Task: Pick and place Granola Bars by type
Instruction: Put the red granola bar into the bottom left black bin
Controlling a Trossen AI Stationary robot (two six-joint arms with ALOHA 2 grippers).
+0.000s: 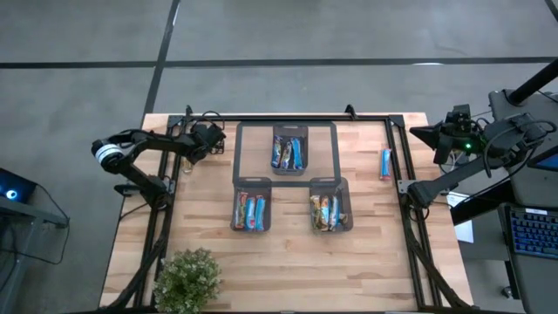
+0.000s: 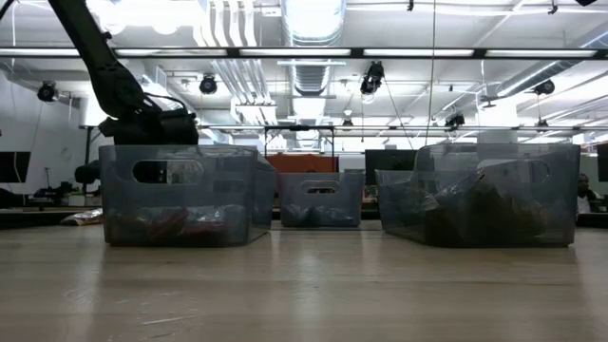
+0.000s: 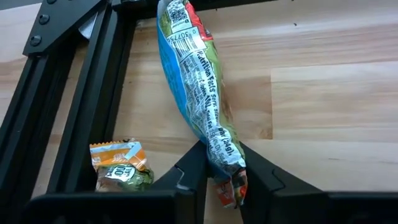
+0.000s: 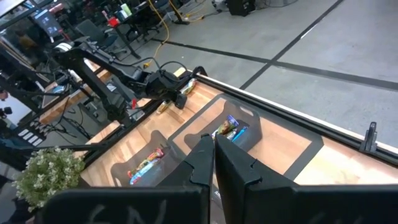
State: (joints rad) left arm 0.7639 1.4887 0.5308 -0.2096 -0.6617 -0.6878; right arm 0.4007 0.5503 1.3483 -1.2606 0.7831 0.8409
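Note:
A granola bar [image 3: 196, 93] in a blue, green and red wrapper lies on the wood table at the far left corner, beside the black frame rail [image 3: 93, 93]. My left gripper [image 3: 224, 180] is shut on its near end; in the high view this gripper [image 1: 212, 139] sits left of the bins. A short gold-wrapped bar [image 3: 119, 167] lies flat against the rail, untouched. Three dark bins hold sorted bars: far centre [image 1: 289, 150], near left [image 1: 250, 211], near right [image 1: 330, 209]. My right gripper [image 4: 214, 158] is shut on nothing, raised off the table's right side. My left gripper pinches the bar's crimped near end [image 3: 225, 163] between its two fingers, one on each long side. The fingers slant down from the table's left side and point along the bar. The rest of the bar stretches away from them, its far end [image 3: 177, 18] by the rail.
One loose blue-and-red bar [image 1: 384, 163] lies near the table's right edge. A potted plant [image 1: 187, 279] stands at the near left corner. Black frame rails run along the far, left and right edges. Bare wood lies between the bins and the near edge.

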